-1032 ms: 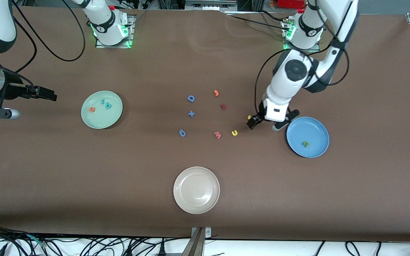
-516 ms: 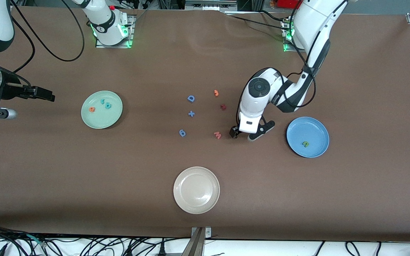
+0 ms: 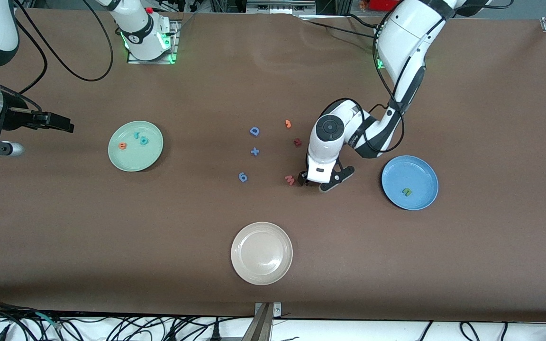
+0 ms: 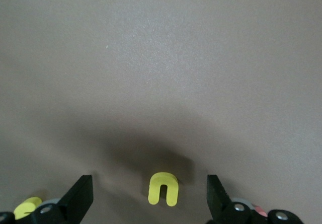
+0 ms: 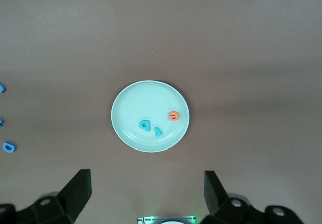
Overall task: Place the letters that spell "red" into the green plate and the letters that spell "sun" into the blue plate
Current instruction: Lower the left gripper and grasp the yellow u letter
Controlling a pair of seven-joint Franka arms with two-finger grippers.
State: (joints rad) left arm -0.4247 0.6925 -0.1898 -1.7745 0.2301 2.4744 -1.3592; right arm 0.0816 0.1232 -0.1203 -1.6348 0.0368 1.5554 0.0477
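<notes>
Two pincers, both spread wide and empty. Your left pincer (image 4: 150,196) straddles the yellow "u" (image 4: 164,188) low in the left wrist frame; its legs point at the lower edge, long axis running up-down. Your right pincer (image 5: 147,194) waits at the front frame's left edge, the green plate (image 5: 132,101) holding the teal "r" (image 5: 158,131), teal "d" (image 5: 145,125) and orange "e" (image 5: 173,116). At right, the blue plate (image 3: 422,171) holds the olive "n" (image 3: 406,192).

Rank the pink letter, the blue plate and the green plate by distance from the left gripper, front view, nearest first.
From the left gripper:
1. Pink letter, right beside it.
2. Blue plate, toward the left arm's end.
3. Green plate, toward the right arm's end.
</notes>
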